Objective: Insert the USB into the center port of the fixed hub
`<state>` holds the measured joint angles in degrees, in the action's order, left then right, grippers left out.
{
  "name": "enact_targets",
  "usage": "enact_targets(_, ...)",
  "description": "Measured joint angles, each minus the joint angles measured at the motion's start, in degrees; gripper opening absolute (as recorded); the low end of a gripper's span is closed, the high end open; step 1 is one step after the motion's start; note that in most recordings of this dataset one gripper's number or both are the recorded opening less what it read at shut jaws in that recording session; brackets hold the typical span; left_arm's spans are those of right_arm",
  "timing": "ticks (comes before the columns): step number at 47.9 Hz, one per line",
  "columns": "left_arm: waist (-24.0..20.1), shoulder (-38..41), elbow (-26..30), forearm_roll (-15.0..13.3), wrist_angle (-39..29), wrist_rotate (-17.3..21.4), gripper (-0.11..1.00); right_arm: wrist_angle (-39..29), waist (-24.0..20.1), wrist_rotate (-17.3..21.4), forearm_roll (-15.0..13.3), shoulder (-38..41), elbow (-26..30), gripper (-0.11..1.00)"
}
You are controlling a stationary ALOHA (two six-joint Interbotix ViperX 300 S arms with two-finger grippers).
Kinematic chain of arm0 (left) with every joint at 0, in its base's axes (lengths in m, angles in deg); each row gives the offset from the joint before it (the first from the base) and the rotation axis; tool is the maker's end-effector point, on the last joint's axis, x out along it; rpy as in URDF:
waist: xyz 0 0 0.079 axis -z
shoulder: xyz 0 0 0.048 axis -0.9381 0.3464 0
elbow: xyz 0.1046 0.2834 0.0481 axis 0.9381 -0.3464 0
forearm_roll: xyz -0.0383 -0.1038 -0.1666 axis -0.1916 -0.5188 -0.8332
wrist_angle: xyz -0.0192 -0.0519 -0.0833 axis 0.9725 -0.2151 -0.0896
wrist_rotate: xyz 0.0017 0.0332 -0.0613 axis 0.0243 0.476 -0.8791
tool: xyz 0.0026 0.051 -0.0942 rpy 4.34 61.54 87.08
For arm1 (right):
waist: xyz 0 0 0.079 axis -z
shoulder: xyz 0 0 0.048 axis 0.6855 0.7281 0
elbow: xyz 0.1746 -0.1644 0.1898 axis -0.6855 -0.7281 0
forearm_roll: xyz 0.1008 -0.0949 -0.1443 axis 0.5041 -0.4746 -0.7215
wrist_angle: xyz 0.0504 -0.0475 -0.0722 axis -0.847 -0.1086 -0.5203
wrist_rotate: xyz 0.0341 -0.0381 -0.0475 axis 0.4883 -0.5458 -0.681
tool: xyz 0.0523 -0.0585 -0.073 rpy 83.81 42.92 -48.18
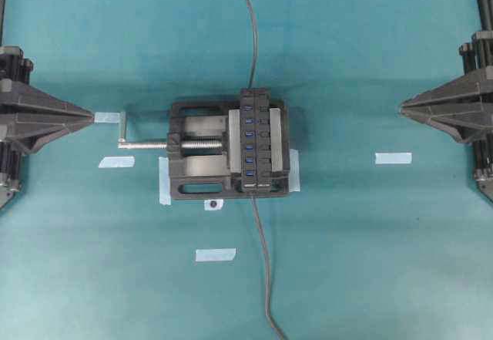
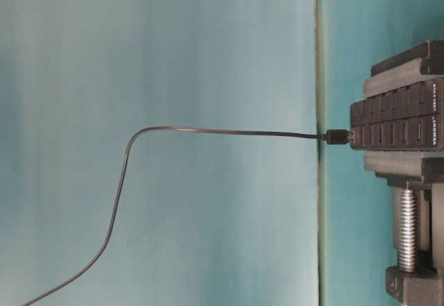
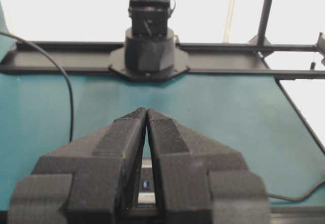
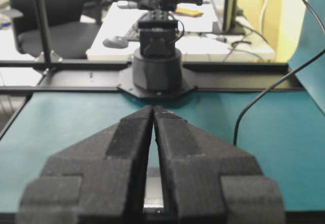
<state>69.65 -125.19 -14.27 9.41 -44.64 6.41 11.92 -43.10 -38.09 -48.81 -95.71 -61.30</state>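
The fixed hub (image 1: 256, 139), a narrow black bar with a row of blue slots, is clamped in a black vise (image 1: 196, 112) at mid-table. Its center slot shows blue and bare. The USB (image 2: 338, 137), a small black plug on a thin dark cable (image 1: 250, 24), sits against the hub's far end; I cannot tell whether it is plugged in there. My left gripper (image 1: 92, 115) hovers left of the vise, shut and holding nothing (image 3: 147, 111). Far to the right, my right gripper (image 1: 400, 109) is likewise shut and empty (image 4: 153, 108).
A silver screw crank (image 1: 123, 136) sticks out of the vise toward the left gripper. A thicker grey cable (image 1: 264, 263) runs from the hub's near end to the front edge. Pale tape strips (image 1: 216, 254) (image 1: 393, 158) (image 1: 116, 162) lie on the teal cloth.
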Motion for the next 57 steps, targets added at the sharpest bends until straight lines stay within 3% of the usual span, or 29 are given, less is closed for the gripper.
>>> enact_targets(6,0.18,-0.44,-0.62,0.09,0.00,-1.23,0.00,-0.18,0.44,0.88,2.02,-0.79,-1.49,0.04)
enact_targets(11,0.26,-0.79,-0.70,0.09,-0.18,-1.58,0.00,-0.97,1.49,4.22,5.01,-2.37,-2.37,-0.01)
enact_targets(16,0.26,-0.79,-0.70,0.09,-2.64,-1.49,0.00,-2.55,2.20,6.94,5.62,-3.78,-2.90,-0.01)
enact_targets(26,0.26,-0.88,0.09,0.09,-7.47,-1.67,0.00,-6.50,3.43,7.65,5.62,-5.54,-2.81,-0.02)
enact_targets(41,0.26,-0.88,0.35,0.18,-8.26,-1.85,0.00,-19.69,8.00,7.73,5.45,-4.48,-0.09,-0.02)
enact_targets(57,0.26,-0.79,0.44,0.18,-10.02,-1.76,0.00,-27.60,9.23,7.73,1.05,1.49,4.31,-0.02)
